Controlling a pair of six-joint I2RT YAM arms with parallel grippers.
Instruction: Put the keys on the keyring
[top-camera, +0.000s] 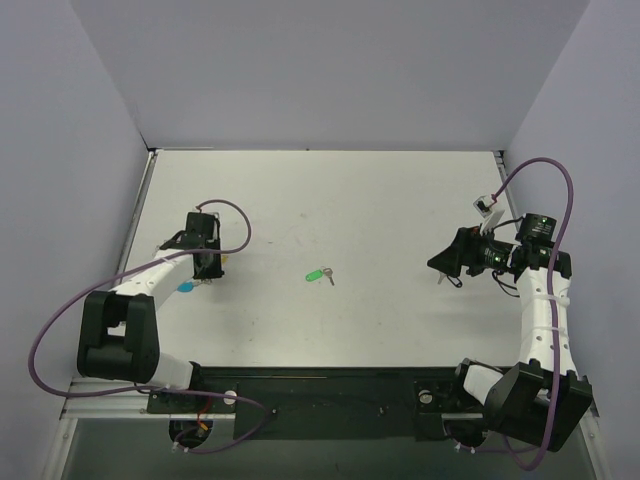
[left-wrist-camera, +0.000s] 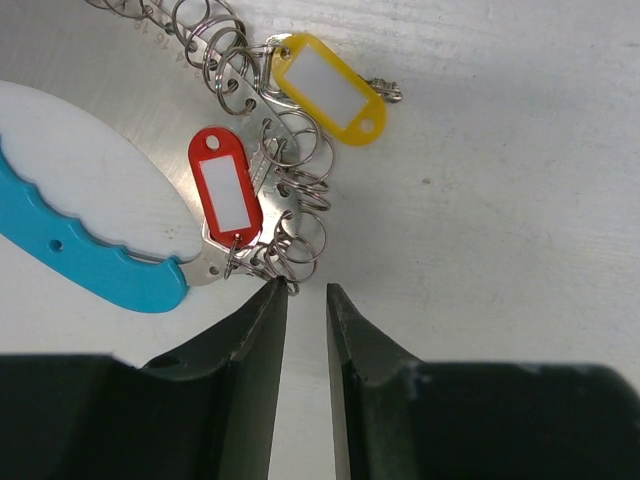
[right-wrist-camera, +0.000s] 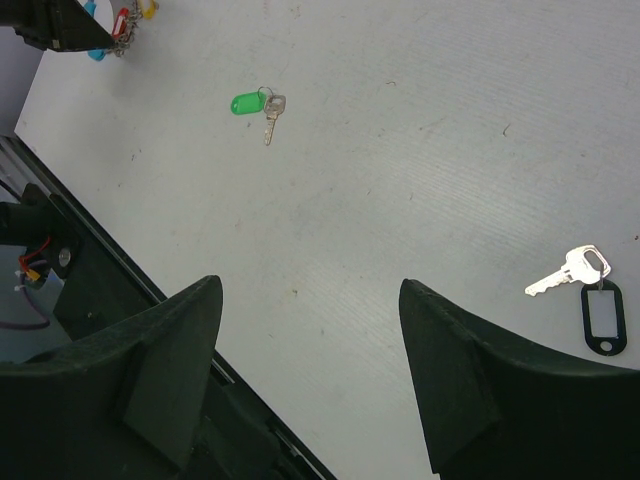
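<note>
Hovering my left tool (left-wrist-camera: 305, 290), jaws narrowed to an empty slit, I find the silvery metal-plate keyring (left-wrist-camera: 290, 180) touching its left jaw tip and running away ahead. My right tool (right-wrist-camera: 310, 290) gapes empty; the small silver black-tagged key (right-wrist-camera: 572, 268) lies to its right.

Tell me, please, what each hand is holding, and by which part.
Right hand: nothing. Left hand: tips meet the keyring loops by the red tag; a grip cannot be confirmed.

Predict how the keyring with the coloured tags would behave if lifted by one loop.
Probably stiff: the keyring is a metal plate with many loose wire loops, so it should hold shape, not sag. Its red tag and yellow tag would likely swing. Thin smooth wire may slip from a pinch.
</note>
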